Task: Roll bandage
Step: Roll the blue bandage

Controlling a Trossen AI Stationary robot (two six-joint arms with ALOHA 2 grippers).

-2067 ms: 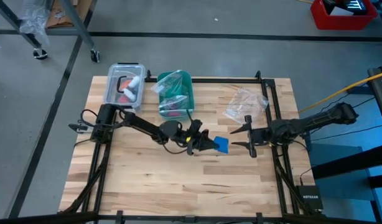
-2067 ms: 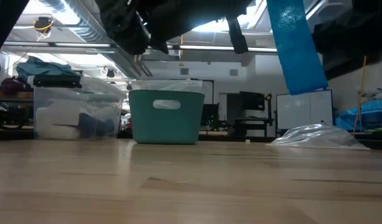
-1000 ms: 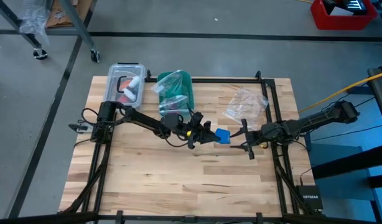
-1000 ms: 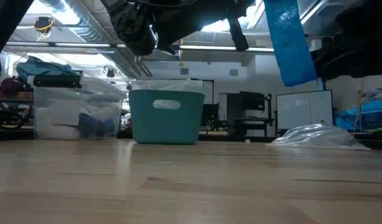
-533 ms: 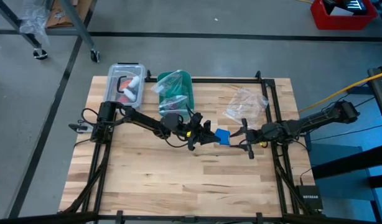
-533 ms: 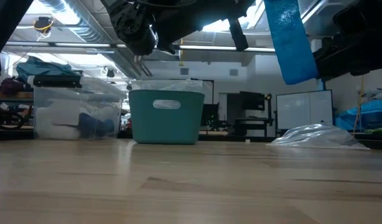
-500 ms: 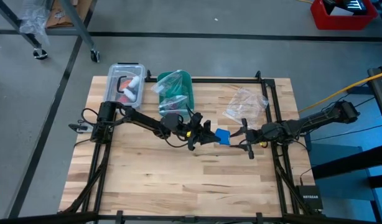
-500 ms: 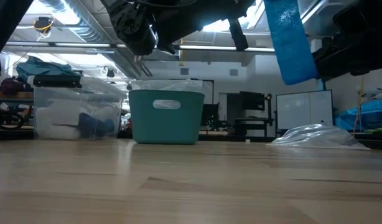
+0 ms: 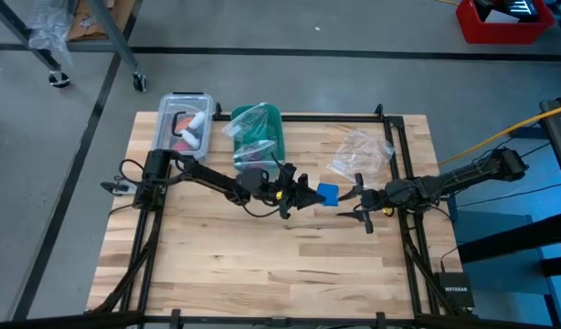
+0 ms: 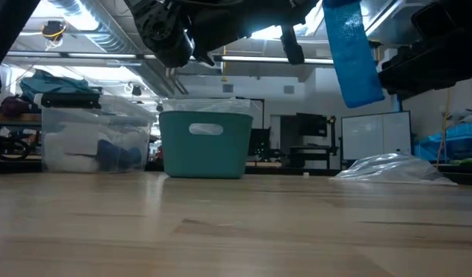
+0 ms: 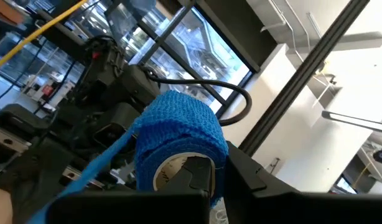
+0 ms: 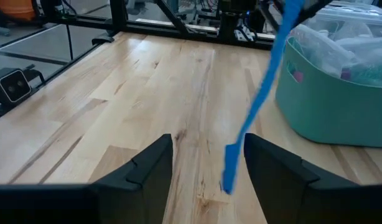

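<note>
The bandage (image 9: 327, 193) is bright blue: a small roll (image 11: 178, 134) with a pale core, and a loose strip (image 10: 351, 54) hanging from it. It is held in the air over the table's middle by my left gripper (image 9: 308, 195), which is shut on the roll. The strip's free end (image 10: 363, 96) dangles well clear of the wood. My right gripper (image 9: 352, 203) is open just right of the bandage. In its wrist view the strip's lower end (image 12: 229, 174) hangs between its two fingers (image 12: 150, 165); I see no touch. My left gripper holds the roll at its core end (image 11: 172, 171), coming level from the table's left and tilted slightly upward. One finger (image 11: 194, 177) lies over the core's opening and the other (image 11: 250, 171) runs along the roll's outer side. The roll is lifted clear, its strip hanging slack below.
A teal bin (image 9: 259, 137) stuffed with plastic bags and a clear lidded box (image 9: 184, 123) stand at the far left. A crumpled clear bag (image 9: 361, 151) lies at the far right. Bare wood (image 9: 262, 265) fills the near half of the table.
My left gripper has rolled a little at the wrist while moving a little toward the table's far side and slightly up. The hanging strip has swung slightly toward the table's left. My right gripper has stayed open beside it.
</note>
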